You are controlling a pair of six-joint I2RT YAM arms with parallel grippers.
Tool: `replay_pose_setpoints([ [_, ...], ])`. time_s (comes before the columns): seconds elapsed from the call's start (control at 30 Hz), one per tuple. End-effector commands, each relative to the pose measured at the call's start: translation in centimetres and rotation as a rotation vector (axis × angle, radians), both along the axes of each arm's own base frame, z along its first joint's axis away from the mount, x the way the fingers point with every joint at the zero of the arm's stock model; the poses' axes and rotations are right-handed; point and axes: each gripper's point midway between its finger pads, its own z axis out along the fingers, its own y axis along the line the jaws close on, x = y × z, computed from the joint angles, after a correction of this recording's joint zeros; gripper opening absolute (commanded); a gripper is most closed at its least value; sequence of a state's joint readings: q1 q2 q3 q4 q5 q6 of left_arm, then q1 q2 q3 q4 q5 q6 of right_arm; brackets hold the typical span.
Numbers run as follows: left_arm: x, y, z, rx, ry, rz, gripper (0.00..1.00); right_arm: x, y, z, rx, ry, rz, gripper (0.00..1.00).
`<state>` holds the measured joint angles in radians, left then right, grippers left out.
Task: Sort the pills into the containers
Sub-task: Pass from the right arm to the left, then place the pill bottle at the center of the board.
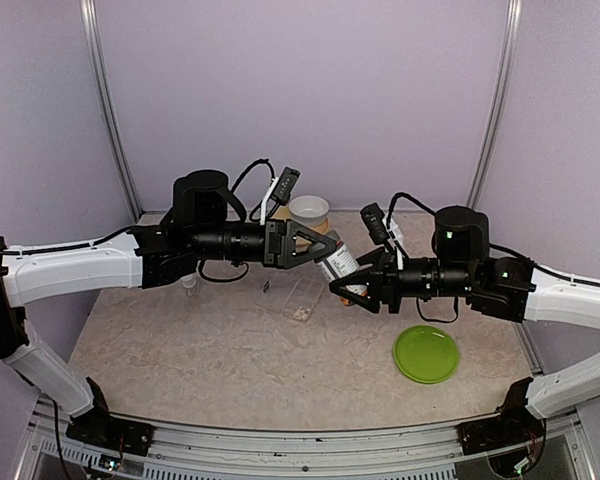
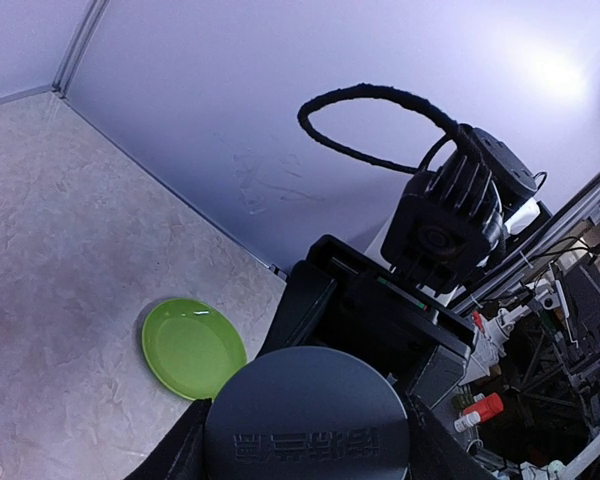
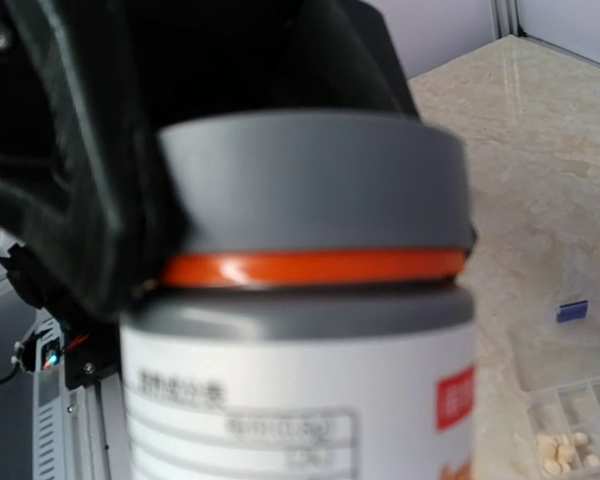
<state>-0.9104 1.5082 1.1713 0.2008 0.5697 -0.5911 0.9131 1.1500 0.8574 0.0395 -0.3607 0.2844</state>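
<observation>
**Several pills in the box, one bottle being gripped by both arms**

Several whitish pills (image 1: pixel 302 313) are being held in a compartment at the near end of the clear pill box (image 1: pixel 311 290), which is lying flat on the marbled table (image 1: pixel 200 350). Just beside the box's far right corner, a white-labelled pill bottle (image 1: pixel 337 262) is being held tilted between the two arms. Its body is being clamped by the right gripper (image 1: pixel 355 285). Its grey cap (image 3: pixel 310 185), sitting over an orange ring (image 3: pixel 310 268), is being pinched from the other side by the left gripper (image 1: pixel 320 246), whose black fingers (image 3: pixel 100 190) are being pressed against the cap's rim. Farther out, a white bowl (image 1: pixel 308 208) is being shown behind the bottle near the back wall, and a green plate (image 1: pixel 426 353) is lying well apart on the near right.
</observation>
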Motion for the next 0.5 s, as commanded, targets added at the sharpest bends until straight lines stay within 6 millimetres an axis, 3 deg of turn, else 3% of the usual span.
replay_pose_setpoints([
  [0.0, -0.7, -0.3, 2.0, -0.045, -0.028, -0.034, 0.37, 0.9, -0.2, 0.0, -0.006, -0.018, -0.038, 0.28],
  [0.07, -0.2, 0.1, 2.2, -0.042, -0.031, -0.008, 0.36, 1.0, -0.4, -0.1, -0.008, -0.026, -0.048, 0.44],
  [0.17, 0.7, 1.0, 2.3, -0.026, -0.031, 0.042, 0.37, 1.3, -0.8, -0.1, -0.017, -0.044, -0.075, 0.78],
  [0.2, 1.0, 1.3, 2.2, -0.018, -0.028, 0.058, 0.37, 1.4, -0.9, -0.1, -0.021, -0.049, -0.084, 0.97],
  [0.47, 3.9, 4.4, 0.4, 0.064, -0.016, 0.209, 0.37, 2.4, -1.7, -1.2, -0.072, -0.046, -0.135, 1.0],
])
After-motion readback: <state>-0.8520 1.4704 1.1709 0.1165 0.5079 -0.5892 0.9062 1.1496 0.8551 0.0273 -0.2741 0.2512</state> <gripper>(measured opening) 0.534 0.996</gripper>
